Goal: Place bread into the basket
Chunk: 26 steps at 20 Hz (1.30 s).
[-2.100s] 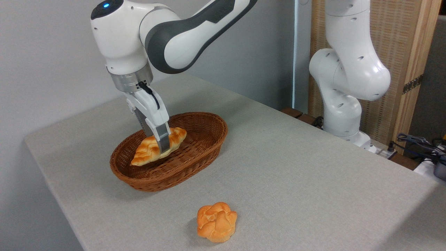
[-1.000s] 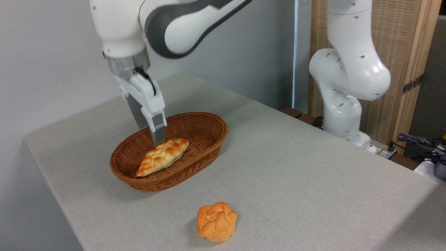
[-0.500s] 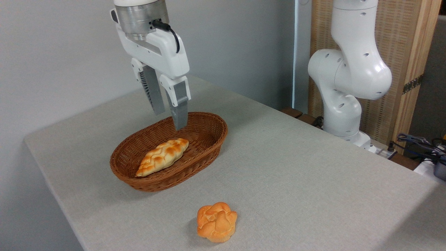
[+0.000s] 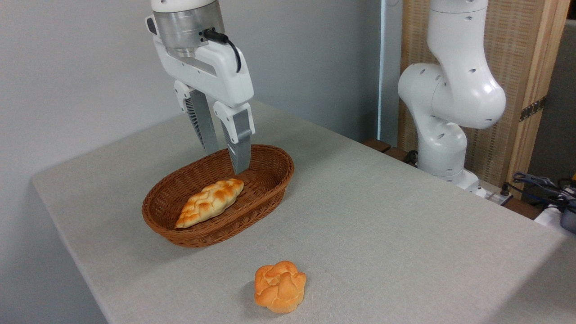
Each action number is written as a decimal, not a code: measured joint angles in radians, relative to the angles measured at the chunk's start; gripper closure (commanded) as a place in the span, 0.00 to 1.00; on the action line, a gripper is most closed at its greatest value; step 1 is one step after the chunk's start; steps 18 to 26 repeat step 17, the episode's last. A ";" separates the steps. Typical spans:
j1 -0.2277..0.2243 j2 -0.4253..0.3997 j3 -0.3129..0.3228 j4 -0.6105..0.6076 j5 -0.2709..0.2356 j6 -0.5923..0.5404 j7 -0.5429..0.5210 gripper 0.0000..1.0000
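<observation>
From my station I read the bread (image 4: 210,203) as lying inside the basket (image 4: 274,180), resting on the woven floor with its long axis running along the oval, one pointed end toward the near-left wall and the other toward the middle. That alignment suits the container: the loaf is roughly half the basket's length, so laid lengthwise it sits flat below the thick rim and has no edge to tip over. The gripper (image 4: 225,159) hangs above the far half of the basket, fingers pointing down, fully parted and holding nothing; the tips are clear of the loaf and of the wicker. I judge the separation deliberate, since an empty, parted hand above the rim can travel sideways without dragging the loaf or catching the weave. The round orange bun (image 4: 280,286) sits on the table (image 4: 382,234) near the front edge, well apart from the basket; it is not the item I was assigned. In my judgement the placement is complete, and what remains is to take the arm away.
</observation>
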 measured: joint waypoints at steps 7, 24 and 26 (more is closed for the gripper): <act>-0.017 0.000 0.028 0.007 0.000 0.000 0.000 0.00; -0.018 0.000 0.036 0.037 0.000 0.000 0.007 0.00; -0.018 0.000 0.036 0.037 0.000 0.000 0.007 0.00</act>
